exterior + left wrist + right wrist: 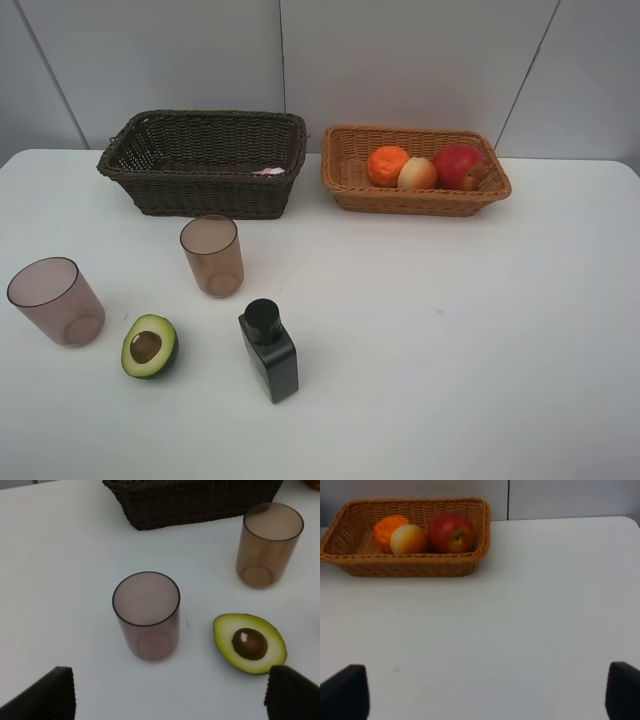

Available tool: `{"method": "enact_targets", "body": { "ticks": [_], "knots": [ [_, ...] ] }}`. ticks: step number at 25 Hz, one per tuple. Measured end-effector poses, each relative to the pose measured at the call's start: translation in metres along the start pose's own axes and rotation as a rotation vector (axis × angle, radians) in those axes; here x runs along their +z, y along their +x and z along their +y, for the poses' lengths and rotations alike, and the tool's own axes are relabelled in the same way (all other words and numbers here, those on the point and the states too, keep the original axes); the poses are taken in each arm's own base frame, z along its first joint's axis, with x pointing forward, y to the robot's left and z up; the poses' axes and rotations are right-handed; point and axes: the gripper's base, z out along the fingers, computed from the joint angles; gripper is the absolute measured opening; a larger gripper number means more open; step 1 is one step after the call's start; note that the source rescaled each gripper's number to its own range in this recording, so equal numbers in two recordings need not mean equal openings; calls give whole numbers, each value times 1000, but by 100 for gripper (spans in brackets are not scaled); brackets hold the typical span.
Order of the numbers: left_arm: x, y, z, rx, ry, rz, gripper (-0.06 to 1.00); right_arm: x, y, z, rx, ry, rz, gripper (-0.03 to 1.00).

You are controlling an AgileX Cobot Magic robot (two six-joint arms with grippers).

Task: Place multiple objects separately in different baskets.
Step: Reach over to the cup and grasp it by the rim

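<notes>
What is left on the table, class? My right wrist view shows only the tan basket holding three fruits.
Observer: A left cup, a middle cup, a halved avocado and a black bottle sit on the table before the dark basket.
Operator: Is that basket empty?
Observer: No, a pink thing lies inside by its right wall, mostly hidden.
Operator: Where is the left tool?
Observer: The left tool is open, short of the left cup and avocado, touching neither.

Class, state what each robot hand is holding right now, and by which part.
Nothing is held: the left hand and the right hand are both open and empty.
</notes>
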Motion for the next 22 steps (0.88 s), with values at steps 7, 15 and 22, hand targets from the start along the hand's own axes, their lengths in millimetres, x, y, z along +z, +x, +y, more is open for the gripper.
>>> {"method": "enact_targets", "body": {
  "ticks": [7,15,22],
  "knots": [
    [0,0,0,0,0,0,100,0,0,0,0,0,0,100],
    [-1,-1,0,-12,3,-5,100,0,0,0,0,0,0,100],
    [-5,-33,0,-24,4,52,100,0,0,0,0,0,0,100]
  ]
}}
